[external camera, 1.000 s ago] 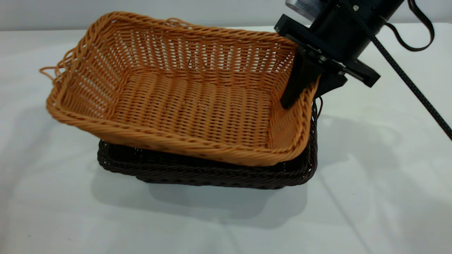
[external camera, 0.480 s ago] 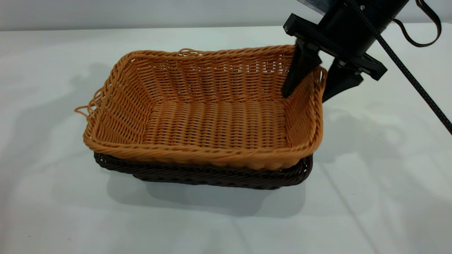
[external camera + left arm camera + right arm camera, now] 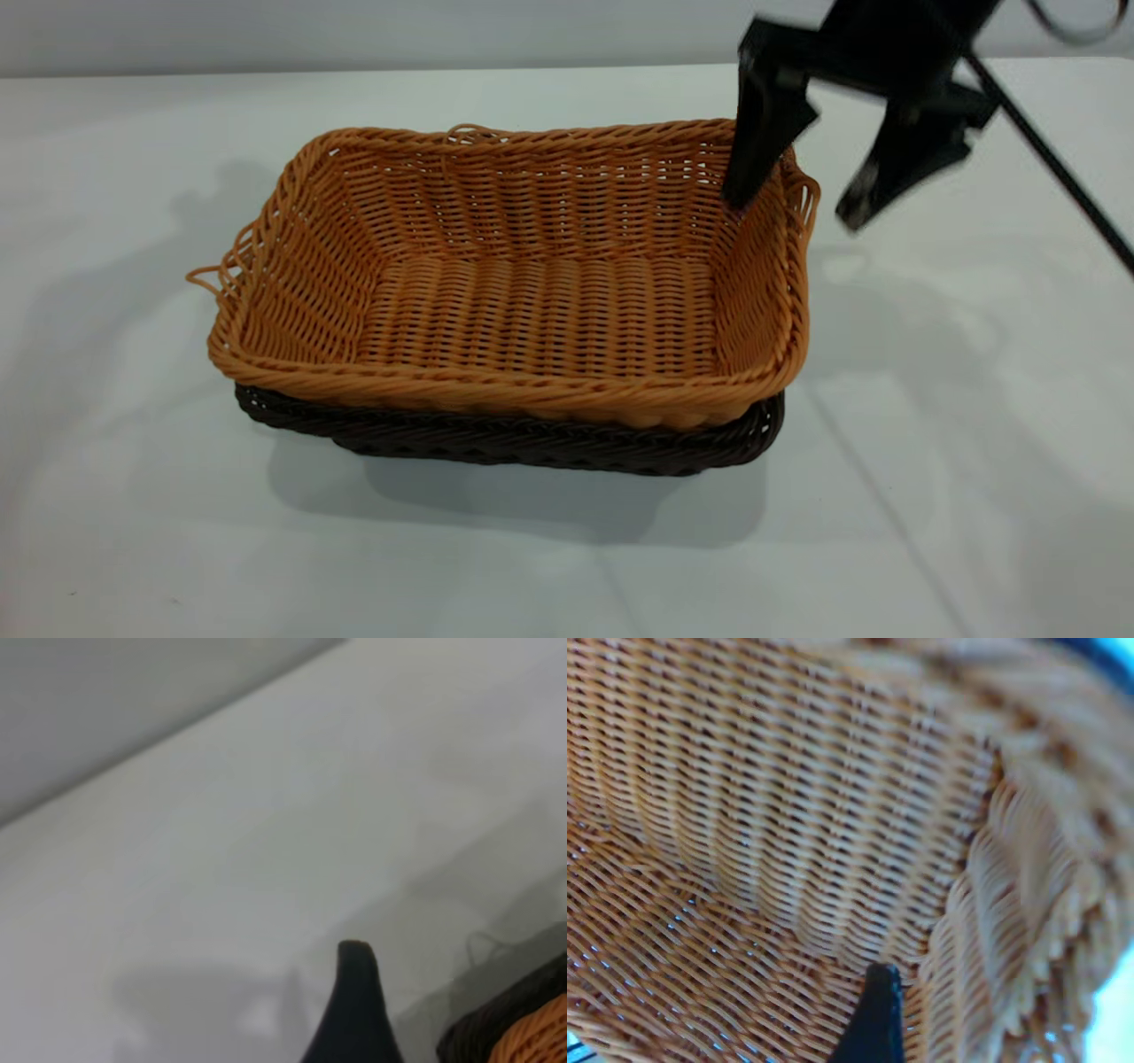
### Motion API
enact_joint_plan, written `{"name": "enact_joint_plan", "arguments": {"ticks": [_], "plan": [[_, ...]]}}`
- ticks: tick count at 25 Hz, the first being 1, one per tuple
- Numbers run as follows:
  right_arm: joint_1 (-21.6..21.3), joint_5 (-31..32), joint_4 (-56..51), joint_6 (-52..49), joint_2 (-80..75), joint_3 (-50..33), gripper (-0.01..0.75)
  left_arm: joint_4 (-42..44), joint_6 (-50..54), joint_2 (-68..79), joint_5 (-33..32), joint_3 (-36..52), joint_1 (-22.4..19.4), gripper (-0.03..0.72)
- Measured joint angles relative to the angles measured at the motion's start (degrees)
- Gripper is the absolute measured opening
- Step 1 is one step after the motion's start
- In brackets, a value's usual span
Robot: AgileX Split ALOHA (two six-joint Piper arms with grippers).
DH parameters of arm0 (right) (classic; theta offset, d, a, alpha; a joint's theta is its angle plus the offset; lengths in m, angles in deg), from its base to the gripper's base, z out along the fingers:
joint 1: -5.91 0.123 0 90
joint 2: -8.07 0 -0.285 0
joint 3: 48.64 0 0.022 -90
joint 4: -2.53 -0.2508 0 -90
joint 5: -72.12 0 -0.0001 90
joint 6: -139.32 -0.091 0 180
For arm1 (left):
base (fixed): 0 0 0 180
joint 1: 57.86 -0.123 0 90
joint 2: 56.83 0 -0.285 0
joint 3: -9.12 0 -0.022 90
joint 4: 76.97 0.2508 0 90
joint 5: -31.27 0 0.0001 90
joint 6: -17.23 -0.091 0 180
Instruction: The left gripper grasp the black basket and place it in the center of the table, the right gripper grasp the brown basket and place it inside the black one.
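Observation:
The brown basket (image 3: 540, 301) sits level inside the black basket (image 3: 532, 443), near the middle of the table (image 3: 567, 567). Only the black basket's rim and lower wall show beneath it. My right gripper (image 3: 793, 211) is open just above the brown basket's right rim, one finger inside the wall and one outside, touching nothing. The right wrist view shows the brown basket's inner wall (image 3: 788, 815) and one finger (image 3: 873, 1019). My left gripper (image 3: 354, 1001) shows only in the left wrist view as a dark shape, off a corner of the black basket (image 3: 496, 1028) and apart from it.
The right arm's black cable (image 3: 1054, 168) hangs over the table's right side. Bare tabletop surrounds the stacked baskets. A loose strand loop (image 3: 208, 279) sticks out of the brown basket's left rim.
The brown basket came down from a tilted, raised hold and settled level in the black one. My right gripper let go of its right wall, opened wide and rose slightly.

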Motion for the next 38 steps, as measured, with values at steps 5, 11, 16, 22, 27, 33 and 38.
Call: {"name": "enact_joint_plan", "arguments": {"ticks": [5,11,16,22,27,33,38], "plan": [[0.0,7.9,8.5,-3.7,3.4,10.7,0.654,2.8,1.6,-8.2,-0.5,0.0,0.0,0.529],[-0.1,14.8,11.4,-5.4,11.6,18.1,0.613,6.6,8.6,-18.8,-5.0,0.0,0.0,0.529],[-0.1,16.0,9.7,-5.5,21.4,18.3,0.587,11.1,17.6,-27.4,-14.3,0.0,0.0,0.529],[-0.1,16.9,5.7,-6.4,35.5,18.3,0.584,16.4,26.2,-35.0,-27.0,0.0,0.0,0.529],[-0.1,17.1,1.7,-7.2,48.7,13.6,0.584,24.0,33.1,-38.8,-30.0,0.4,0.0,0.529],[-0.1,17.5,0.4,-6.6,66.2,-1.7,0.584,26.5,40.2,-46.7,-30.0,10.2,0.0,0.529],[-0.1,17.7,1.1,-5.5,80.1,-15.9,0.584,26.6,40.6,-58.4,-30.0,24.1,0.0,0.529]]}}
